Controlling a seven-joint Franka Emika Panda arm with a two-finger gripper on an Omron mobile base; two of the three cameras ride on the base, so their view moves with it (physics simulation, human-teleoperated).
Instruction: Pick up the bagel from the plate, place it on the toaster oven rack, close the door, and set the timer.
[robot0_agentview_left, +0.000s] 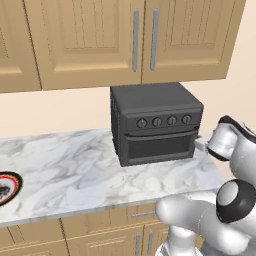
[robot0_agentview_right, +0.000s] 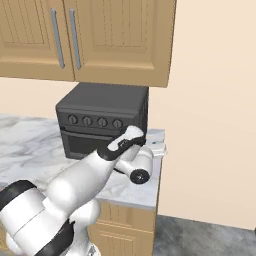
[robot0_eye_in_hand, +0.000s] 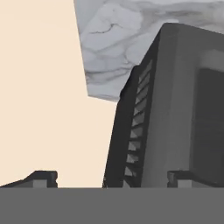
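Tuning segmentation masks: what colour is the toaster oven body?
Dark grey all over the toaster oven, knobs included; clearest in the left base view.

The toaster oven (robot0_agentview_left: 156, 124) stands on the marble counter (robot0_agentview_left: 75, 170) against the wall, below the wooden cabinets (robot0_agentview_left: 125, 40). Its door (robot0_agentview_left: 160, 145) is shut, under a row of four knobs (robot0_agentview_left: 164, 121). The plate (robot0_agentview_left: 7, 187) lies at the counter's left edge, well apart from the oven, partly cut off

The dark grey boxy toaster oven (robot0_agentview_left: 156, 125) sits mid-frame on the marble counter (robot0_agentview_left: 70, 170); the patterned round plate (robot0_agentview_left: 9, 187) lies at the left edge, perhaps partly cut off.
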